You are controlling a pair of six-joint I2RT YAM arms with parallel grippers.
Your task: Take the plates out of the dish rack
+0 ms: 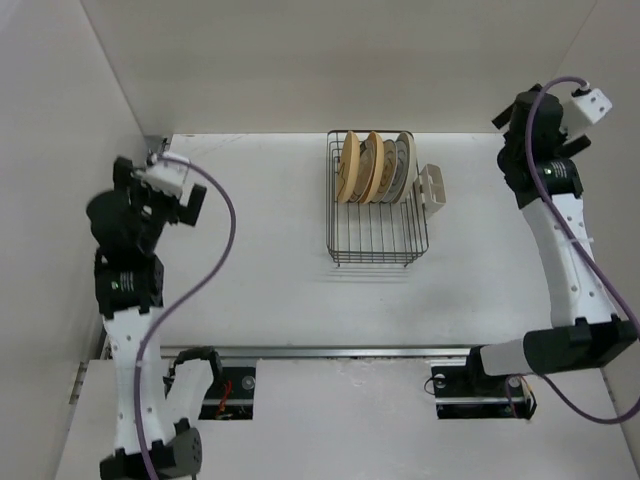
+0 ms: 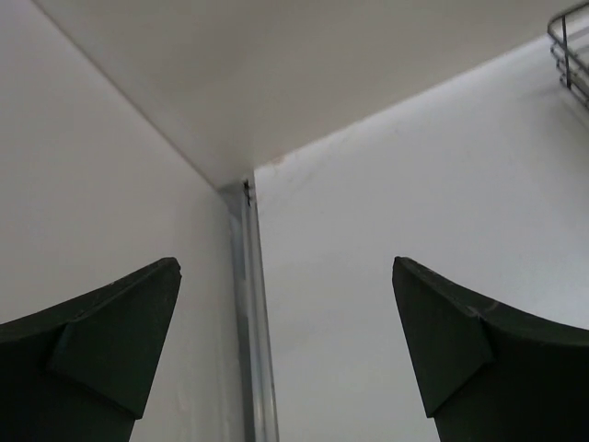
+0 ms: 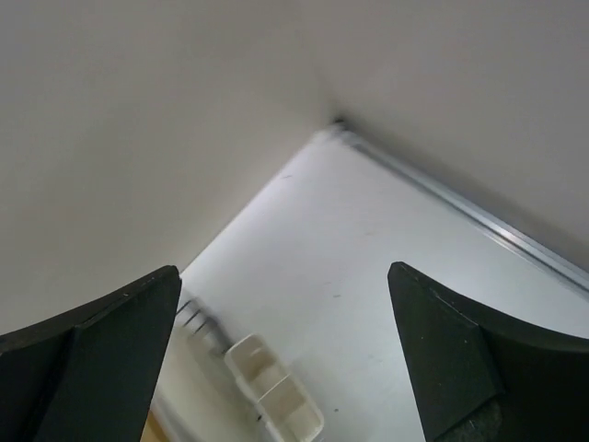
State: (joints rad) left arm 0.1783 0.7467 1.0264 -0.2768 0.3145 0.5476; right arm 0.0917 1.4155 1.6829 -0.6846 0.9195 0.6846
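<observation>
The rack [image 1: 378,240] is sitting at the upper middle of the overhead frame, with its long side running up and down the picture. The plates [image 1: 370,168] are standing on edge in its upper end. They are lining up in a row from left to right, so their faces are looking toward the left and right sides of the frame and their rims are pointing upward.

The left pincer [image 1: 190,203] is hanging at the left middle of the overhead frame, well apart from the rack, with its fingers spread wide and nothing between them. In its own view only a corner of rack wire is showing at the upper right edge. The right pincer [image 1: 512,122] is hovering at the upper right, also gaping wide and carrying nothing. Its own view is catching the cream holder [image 3: 276,401] at the bottom centre.

Judging from the overhead view, the right pincer is sitting somewhat nearer the plates, which are lying to its left and slightly lower in the frame. The dark-rimmed white plate [image 1: 404,165] is facing it first, and the holder, clipped on the rack's right side, is standing between the two. The grip is probably needing to come from above, with the fingers straddling one rim left to right.
</observation>
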